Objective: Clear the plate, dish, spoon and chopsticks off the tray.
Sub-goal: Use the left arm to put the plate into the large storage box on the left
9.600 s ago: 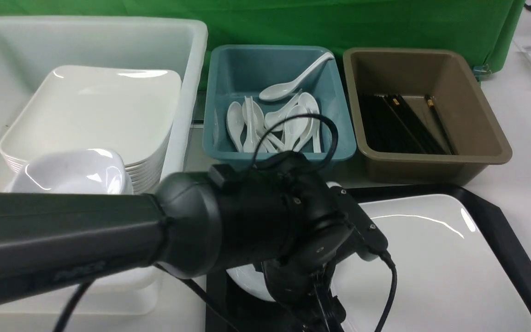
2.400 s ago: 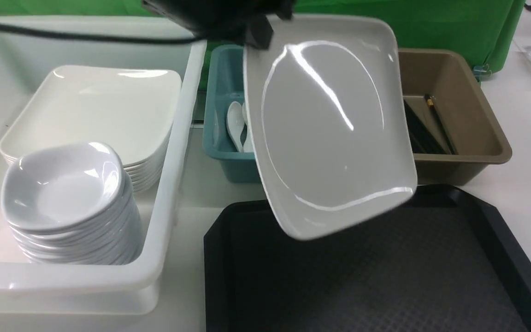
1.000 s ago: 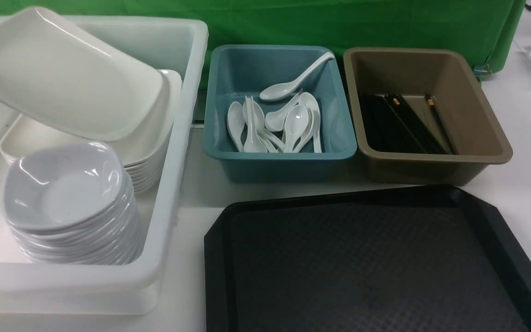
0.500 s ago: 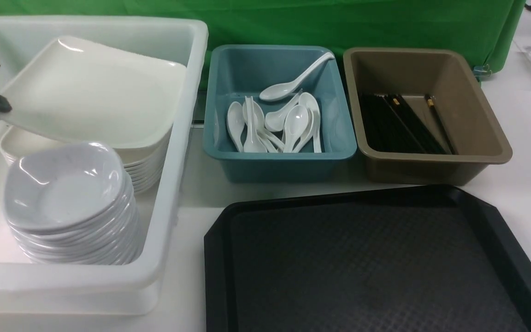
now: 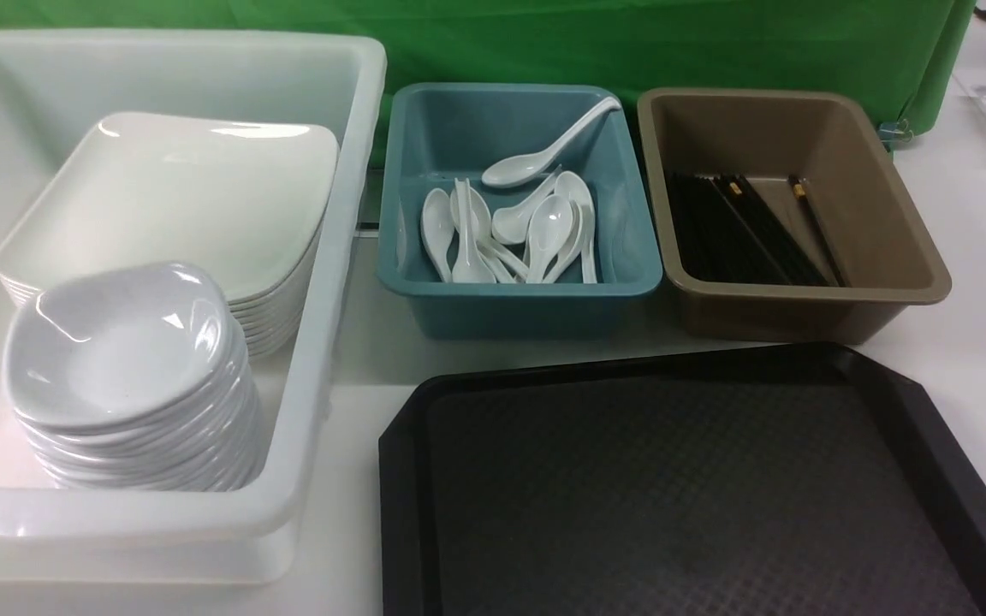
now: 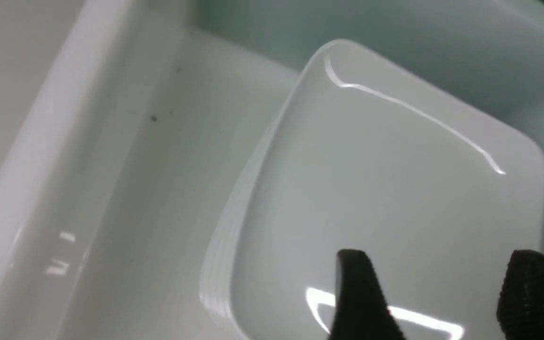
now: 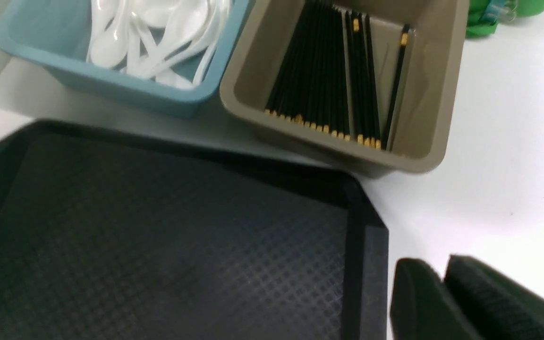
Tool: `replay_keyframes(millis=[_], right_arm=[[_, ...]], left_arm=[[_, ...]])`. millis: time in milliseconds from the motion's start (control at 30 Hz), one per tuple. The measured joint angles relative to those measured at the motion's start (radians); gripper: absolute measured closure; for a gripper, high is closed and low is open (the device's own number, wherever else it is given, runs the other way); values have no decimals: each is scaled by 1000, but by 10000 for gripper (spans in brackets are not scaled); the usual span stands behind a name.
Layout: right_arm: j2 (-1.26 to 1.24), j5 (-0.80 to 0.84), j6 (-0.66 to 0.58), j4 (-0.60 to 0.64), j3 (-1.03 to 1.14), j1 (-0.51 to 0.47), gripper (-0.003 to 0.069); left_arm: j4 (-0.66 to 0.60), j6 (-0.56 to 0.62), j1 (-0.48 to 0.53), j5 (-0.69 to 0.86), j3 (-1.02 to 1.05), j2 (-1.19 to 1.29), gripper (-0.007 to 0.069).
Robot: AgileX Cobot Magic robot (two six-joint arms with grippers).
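Plate (image 5: 169,201) position: top of a stack of like plates at the far end of the white tub (image 5: 347,257), which stands at the left of the surface (image 5: 985,248); a stack of small greyish-white dishes (image 5: 121,368) occupies the near end of the same tub. Left hand (image 6: 435,295), seen in the left wrist view, hovers above the plate with its two black fingers (image 6: 359,293) spread apart and nothing between them; the plate lies released beneath it. Next to the right, the blue bin (image 5: 519,308) holds white soup spoons (image 5: 510,227), one of them propped against the bin's far wall. Further right, the brown tub (image 5: 810,299) holds the black chopsticks (image 5: 745,227), laid lengthwise with gold bands visible. Nearer than both bins, the black tray (image 5: 681,505) carries no items on its diamond-pattern floor. Right hand (image 7: 444,295) hangs just outside the tray's right rim, over the white surface, fingers slightly apart and gripping nothing.
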Motion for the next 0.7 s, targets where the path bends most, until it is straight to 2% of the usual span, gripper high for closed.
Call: replay_keyframes(millis=[67, 100, 133, 200, 267, 333, 367, 400, 433, 533, 600, 700], right_arm=[[-14, -21, 5, 0, -6, 0, 537], [-55, -79, 21, 0, -1, 0, 540], [-61, -89, 22, 0, 2, 0, 544], [-172, -236, 27, 0, 62, 0, 587], [-302, -401, 50, 0, 161, 0, 629], [-445, -592, 79, 0, 292, 0, 637], [-472, -630, 82, 0, 321, 0, 637], [-578, -777, 97, 0, 436, 0, 637], [-627, -849, 101, 0, 493, 0, 637], [-779, -1092, 103, 0, 693, 0, 637], [-827, -1165, 99, 0, 760, 0, 630], [-864, -1202, 88, 0, 813, 0, 600]], left_arm=[[-3, 21, -24, 32, -11, -44, 415], [-12, 45, -62, 65, -16, -99, 524], [-12, 47, -67, 72, -16, -106, 533], [-40, 69, -140, 109, -17, -195, 594], [-72, 98, -217, 133, -17, -256, 615], [-94, 113, -300, 149, -17, -309, 620], [-96, 116, -330, 153, -15, -321, 620], [-104, 120, -412, 162, 5, -379, 623], [-106, 120, -452, 162, 17, -400, 624], [-107, 115, -586, 141, 130, -535, 624], [-107, 109, -647, 97, 235, -623, 624], [-107, 90, -685, 11, 385, -751, 624]])
